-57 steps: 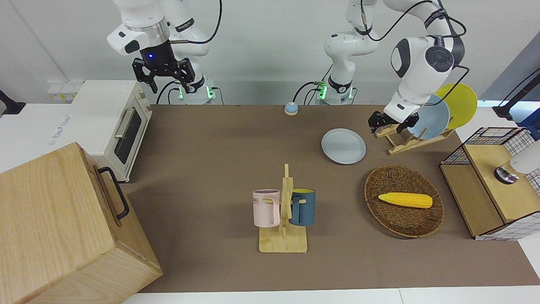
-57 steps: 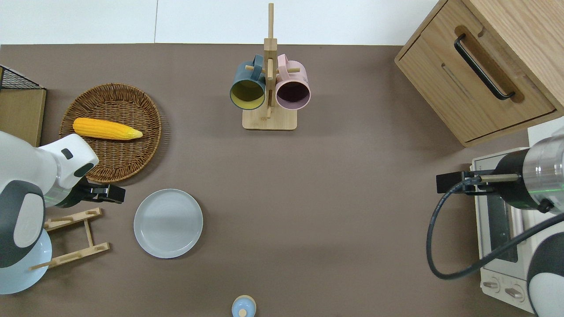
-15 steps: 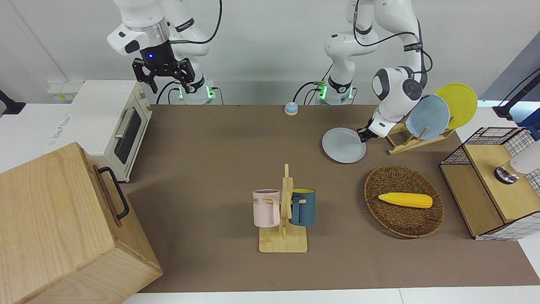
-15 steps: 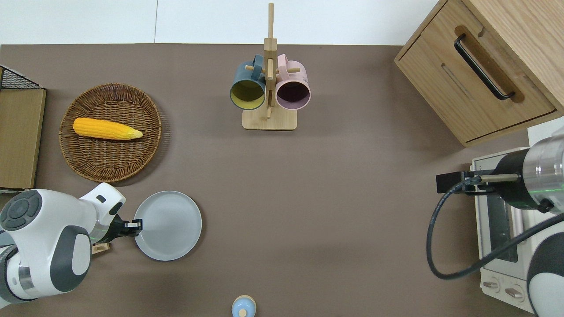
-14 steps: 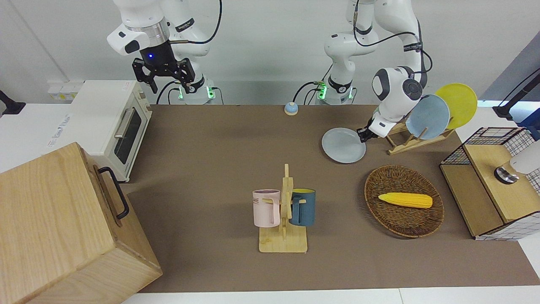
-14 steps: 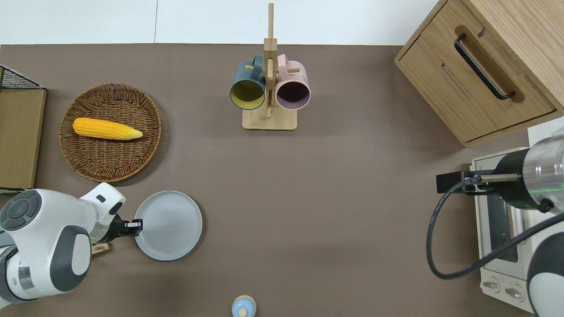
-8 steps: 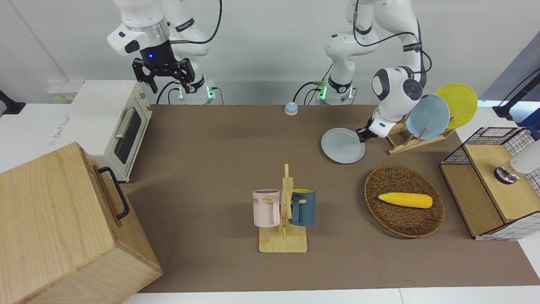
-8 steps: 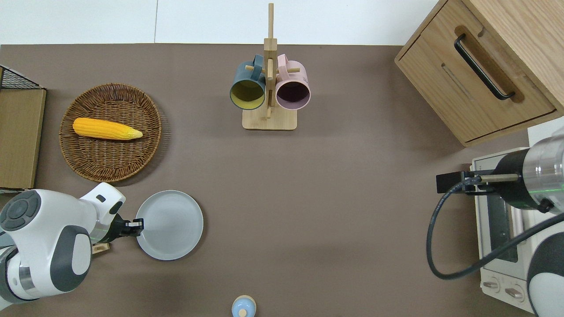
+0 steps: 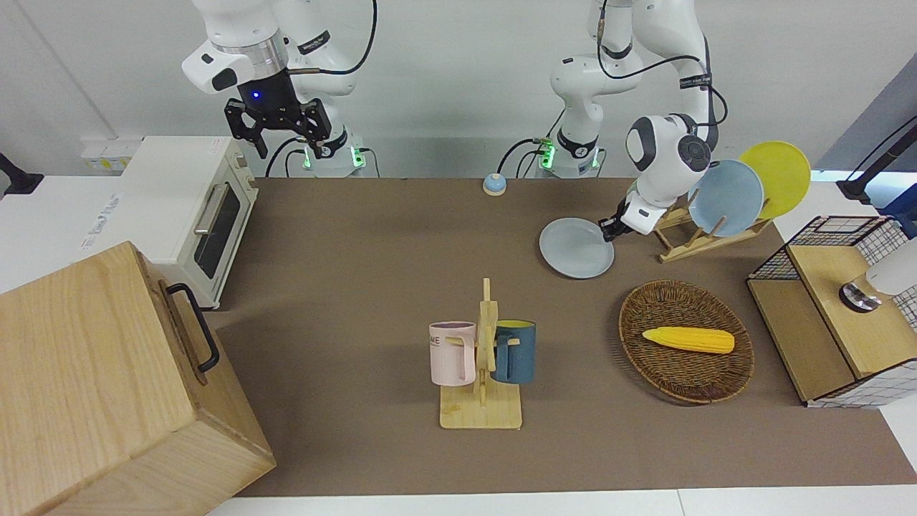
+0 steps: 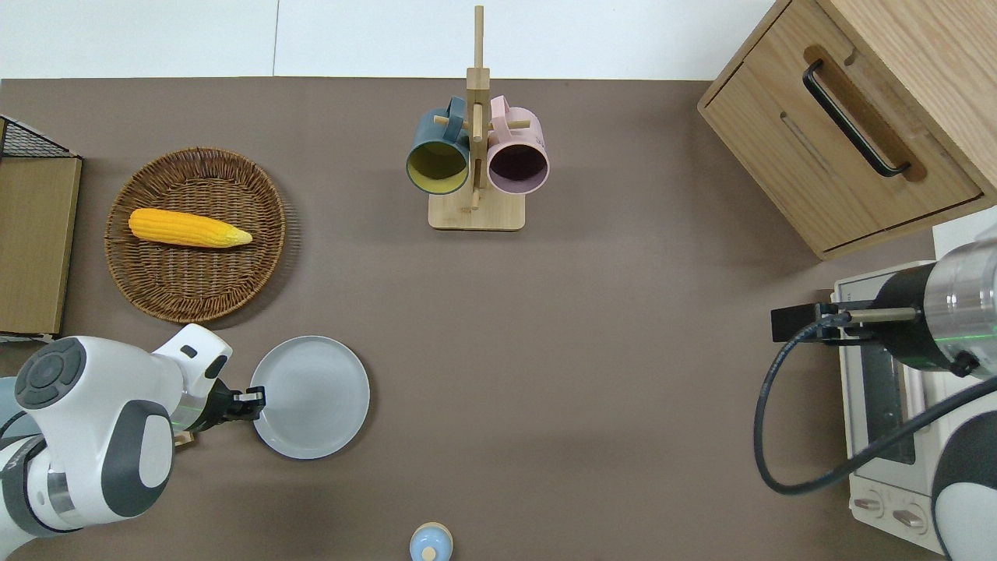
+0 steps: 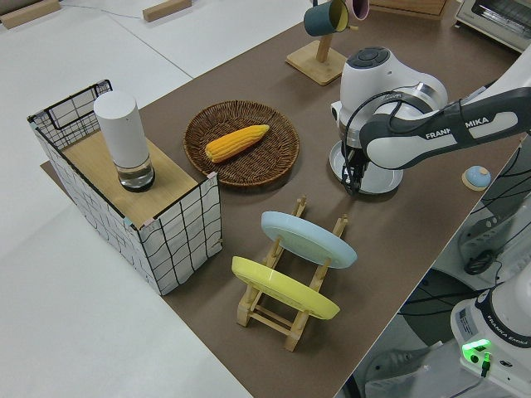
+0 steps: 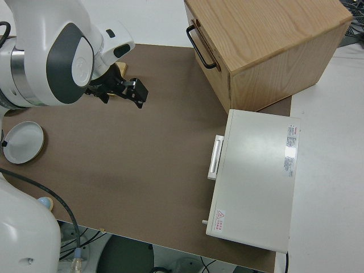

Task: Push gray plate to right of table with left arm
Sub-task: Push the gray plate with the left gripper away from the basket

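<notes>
The gray plate (image 9: 577, 248) lies flat on the brown table (image 9: 358, 287), nearer to the robots than the wicker basket; it also shows in the overhead view (image 10: 310, 396) and the right side view (image 12: 23, 142). My left gripper (image 9: 607, 231) is down at table height, shut and empty. Its tip touches the plate's rim on the side toward the left arm's end of the table (image 10: 255, 395). In the left side view the left arm hides most of the plate (image 11: 377, 178). My right gripper (image 9: 290, 143) is parked and open.
A wooden rack (image 9: 691, 240) with a sky-blue plate (image 9: 727, 198) and a yellow plate (image 9: 781, 175) stands beside my left arm. A wicker basket (image 10: 195, 280) holds a corn cob. A mug tree (image 10: 475, 156) and a small blue bell (image 10: 430, 543) stand near the middle of the table, a toaster oven (image 9: 193, 208) and a wooden cabinet (image 9: 107, 387) toward the right arm's end.
My left gripper came down from beside the rack to the plate's rim. It has slid the plate a little toward the right arm's end. The right arm has not moved.
</notes>
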Controlling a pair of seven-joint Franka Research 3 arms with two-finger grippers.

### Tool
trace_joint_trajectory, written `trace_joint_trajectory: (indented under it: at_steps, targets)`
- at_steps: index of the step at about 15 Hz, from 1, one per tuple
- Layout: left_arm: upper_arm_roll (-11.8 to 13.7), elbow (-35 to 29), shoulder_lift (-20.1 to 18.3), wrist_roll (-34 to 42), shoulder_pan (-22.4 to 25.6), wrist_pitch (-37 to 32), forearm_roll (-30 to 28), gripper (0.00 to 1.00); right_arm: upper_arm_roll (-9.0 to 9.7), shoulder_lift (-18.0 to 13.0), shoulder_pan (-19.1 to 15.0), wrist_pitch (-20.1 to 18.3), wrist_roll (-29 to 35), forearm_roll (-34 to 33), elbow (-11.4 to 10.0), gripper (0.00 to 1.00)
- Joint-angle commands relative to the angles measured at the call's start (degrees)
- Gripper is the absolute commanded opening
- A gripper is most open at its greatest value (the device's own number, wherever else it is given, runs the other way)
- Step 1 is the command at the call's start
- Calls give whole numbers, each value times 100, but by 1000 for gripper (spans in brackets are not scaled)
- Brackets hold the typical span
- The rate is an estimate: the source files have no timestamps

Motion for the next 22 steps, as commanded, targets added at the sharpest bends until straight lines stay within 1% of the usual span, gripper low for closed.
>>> trace_joint_trajectory:
  at_steps: [1,7,8,9,11,15,17,22]
  targets:
    - [-110,-205,-61,-344,-236,184,-193,0,100,-157,-170,-8,64,124,-156,996]
    - [-119,-205,-53,-818,-841,254,-439,0,100,-157,-170,-8,64,124,-156,996]
    - [-111,-205,-53,-932,-973,254,-457,0,100,-157,-170,-8,64,124,-156,996]
    - [-67,-205,-53,-1134,-1200,315,-474,0,100,-157,-170,-8,64,124,-156,996]
    - [-58,-205,-44,-1346,-1448,377,-545,0,100,-157,-170,-8,64,124,-156,996]
    - [-32,-196,-17,-1452,-1791,386,-562,0,100,-157,-170,-8,64,124,-156,996]
    - [4,-152,-9,-1618,-2001,395,-685,0,100,-157,-170,-8,64,124,-156,996]
    - [4,-152,97,-1944,-2388,737,-843,0,100,-157,-170,-8,64,124,-156,996]
